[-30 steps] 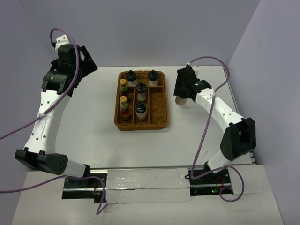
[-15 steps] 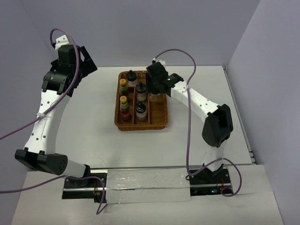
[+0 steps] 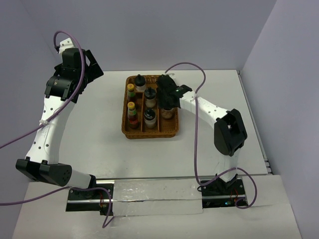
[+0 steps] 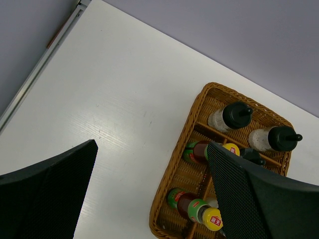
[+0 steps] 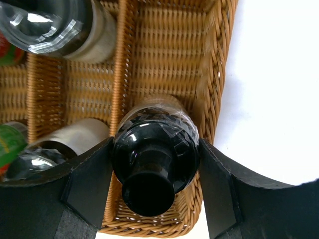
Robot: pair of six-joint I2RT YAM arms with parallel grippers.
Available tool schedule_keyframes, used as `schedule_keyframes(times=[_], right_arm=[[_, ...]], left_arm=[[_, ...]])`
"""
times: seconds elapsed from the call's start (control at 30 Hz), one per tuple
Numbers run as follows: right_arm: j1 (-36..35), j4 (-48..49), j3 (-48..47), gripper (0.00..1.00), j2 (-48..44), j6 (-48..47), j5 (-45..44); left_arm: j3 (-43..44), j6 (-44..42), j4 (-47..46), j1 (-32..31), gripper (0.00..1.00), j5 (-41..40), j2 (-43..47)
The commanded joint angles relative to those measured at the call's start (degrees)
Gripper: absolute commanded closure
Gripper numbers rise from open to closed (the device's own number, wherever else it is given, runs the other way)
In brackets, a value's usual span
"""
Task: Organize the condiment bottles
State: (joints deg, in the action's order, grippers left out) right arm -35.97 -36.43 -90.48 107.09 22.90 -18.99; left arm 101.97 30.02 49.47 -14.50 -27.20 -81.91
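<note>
The brown wicker tray [image 3: 127, 130] holds the condiment bottles. Two yellow-capped reddish-brown bottles [image 3: 131, 88] [image 3: 132, 106] stand in its left column. Black-capped whitish bottles stand at the back [image 3: 140, 81] and in the middle column [image 3: 150, 93] [image 3: 150, 114]. My right gripper [image 3: 168, 99] is shut on another black-capped bottle [image 3: 167, 112], held upright in the tray's right compartment; the right wrist view shows its cap [image 5: 155, 164] between the fingers [image 5: 89, 179]. My left gripper [image 3: 91, 68] is open and empty, high over the table left of the tray. It sees both yellow caps [image 4: 230, 148] [image 4: 213, 218].
The right arm [image 3: 209, 107] reaches across the tray's right edge and hides its back right corner. The tray's right wall [image 5: 214, 74] is close beside the held bottle. White table [image 3: 89, 124] lies on both sides of the tray, with walls behind and to the right.
My right gripper has carried the black-capped bottle from the table right of the tray leftward into the tray's right compartment. The left arm has not moved.
</note>
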Motion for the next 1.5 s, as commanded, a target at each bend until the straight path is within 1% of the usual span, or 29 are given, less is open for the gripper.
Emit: schedule_keyframes(times=[0.0, 0.1, 0.17, 0.2, 0.27, 0.4, 0.43, 0.5, 0.57, 0.77, 0.9, 1.0, 1.07, 1.1, 1.13, 1.2, 1.37, 1.47], right_arm=[[0.01, 4.13, 0.36, 0.69, -1.77, 0.47, -2.01], [0.02, 4.78, 0.91, 0.66, -1.01, 0.57, -1.84], [0.02, 4.86, 0.64, 0.62, -0.18, 0.67, -1.79], [0.0, 4.81, 0.52, 0.58, 0.09, 0.77, -1.68], [-0.07, 4.88, 0.34, 0.46, 0.27, 0.88, -1.44], [-0.07, 4.01, -0.76, 0.15, 0.29, 0.8, -1.46], [-0.07, 3.57, -1.25, 0.1, 0.24, 0.69, -1.62], [-0.07, 2.23, -2.93, 0.06, -0.37, 0.42, -1.96], [-0.09, 1.56, -4.13, 0.04, -1.02, -0.12, -2.67], [0.88, -3.03, -10.51, 0.03, -5.93, -1.65, -6.32], [3.66, -3.56, -10.71, 0.03, -13.04, -1.66, -8.76], [8.98, -3.29, -6.22, 0.02, -18.83, 0.59, -11.24], [12.55, -1.5, -2.65, 0.0, -22.28, 2.61, -12.13], [13.92, -0.5, -0.13, 0.0, -24.17, 3.16, -12.37], [15.83, 0.75, 4.46, 0.0, -26.67, 3.88, -12.24], [19.03, 1.48, 7.78, 0.0, -30.46, 5.35, -12.21], [22.89, 1.66, 14.72, 0.0, -35.26, 7.13, -12.62], [23.7, 1.58, 17.43, 0.0, -35.85, 7.56, -12.47]], left_arm=[[0.08, 0.65, -1.4, 0.44, 0.01, -0.05, 1.48], [0.07, 0.65, -1.31, 0.44, 0.01, -0.13, 1.58], [0.12, 0.65, -1.22, 0.44, 0.0, -0.13, 1.63], [0.15, 0.65, -1.2, 0.44, 0.0, -0.13, 1.66], [0.16, 0.65, -1.13, 0.44, 0.01, -0.13, 1.62], [0.18, 0.65, -1.2, 0.44, 0.01, -0.05, 1.58], [0.23, 0.65, -1.15, 0.44, 0.01, -0.05, 1.58], [0.3, 0.65, -1.13, 0.44, 0.01, 0.13, 1.52], [0.33, 0.57, -1.19, 0.44, 0.01, 0.07, 1.49], [0.42, 0.39, -1.31, 0.44, 0.01, -0.24, 1.75], [0.61, 0.03, -1.31, 0.44, 0.0, -0.4, 1.75], [0.55, -0.09, -1.79, 0.44, 0.0, -0.44, 1.71], [0.41, -0.14, -2.02, 0.44, 0.01, -0.3, 1.58], [0.32, -0.14, -2.12, 0.44, 0.01, -0.21, 1.57], [0.12, -0.14, -2.38, 0.44, 0.01, -0.01, 1.44], [-0.29, -0.14, -2.6, 0.44, 0.0, 0.16, 1.28], [-1.75, -0.14, -3.39, 0.44, 0.01, 0.45, 1.4], [-2.57, 0.04, -4.47, 0.44, 0.01, 1.4, 1.23]])
